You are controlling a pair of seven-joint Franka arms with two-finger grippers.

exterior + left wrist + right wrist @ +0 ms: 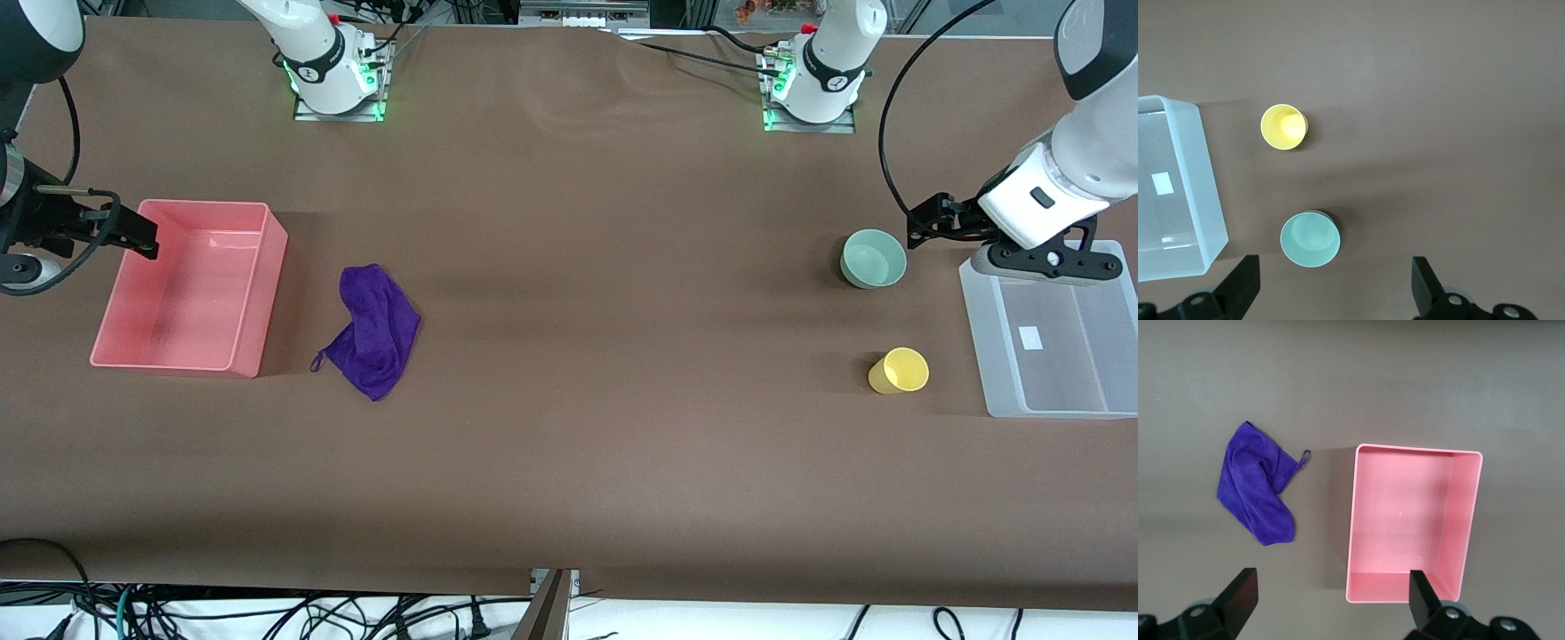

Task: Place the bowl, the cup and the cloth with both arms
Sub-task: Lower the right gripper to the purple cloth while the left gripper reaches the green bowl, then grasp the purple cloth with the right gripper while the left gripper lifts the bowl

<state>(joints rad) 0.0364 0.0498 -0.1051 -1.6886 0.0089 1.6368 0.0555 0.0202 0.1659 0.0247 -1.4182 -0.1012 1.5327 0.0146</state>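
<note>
The mint-green bowl point(874, 259) stands upright and empty on the brown table, toward the left arm's end; it also shows in the left wrist view point(1310, 239). The yellow cup point(899, 371) stands nearer to the front camera than the bowl, and shows in the left wrist view point(1283, 127). The purple cloth point(378, 329) lies crumpled beside the pink bin, and shows in the right wrist view point(1258, 495). My left gripper point(920, 224) point(1335, 283) is open and empty, up over the table beside the bowl. My right gripper point(142, 236) point(1333, 590) is open and empty, over the pink bin's corner.
An empty pink bin point(258, 293) point(1351, 520) sits toward the right arm's end. An empty clear plastic bin point(978, 338) point(1205, 187) sits at the left arm's end, beside the bowl and cup. Brown table stretches between the cloth and the bowl.
</note>
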